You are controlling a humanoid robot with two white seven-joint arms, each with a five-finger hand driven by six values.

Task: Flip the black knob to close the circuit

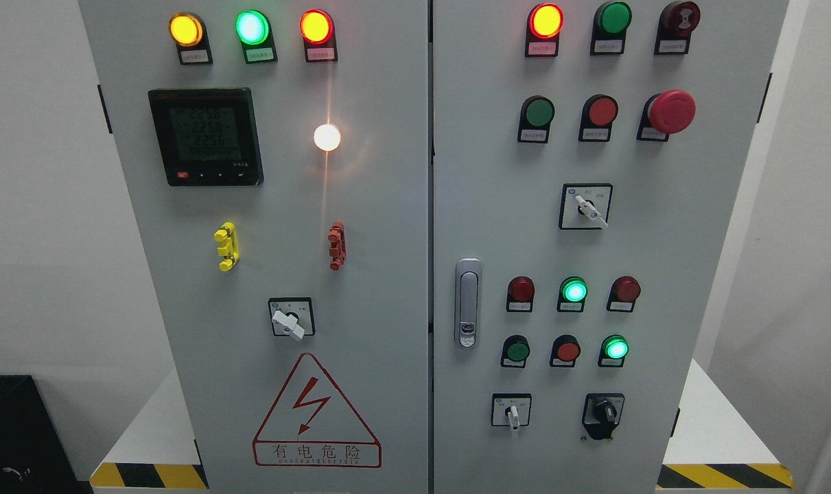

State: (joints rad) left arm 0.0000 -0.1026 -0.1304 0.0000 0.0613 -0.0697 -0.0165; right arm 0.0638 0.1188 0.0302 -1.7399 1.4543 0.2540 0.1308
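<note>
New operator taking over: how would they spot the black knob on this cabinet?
Take the right-hand door and go to its bottom row of two rotary switches. The black knob is the right one, and the only all-black switch; its neighbour has a white handle.

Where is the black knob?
In the head view, the black knob sits low on the right door, right of a white switch and below a lit green light.

Pale grey metal cabinet (388,226); black rotary knob (604,412); red-outlined triangular warning sign (317,415); yellow-and-black striped plinth edge (147,475); glowing green round lamp (252,27).
</note>
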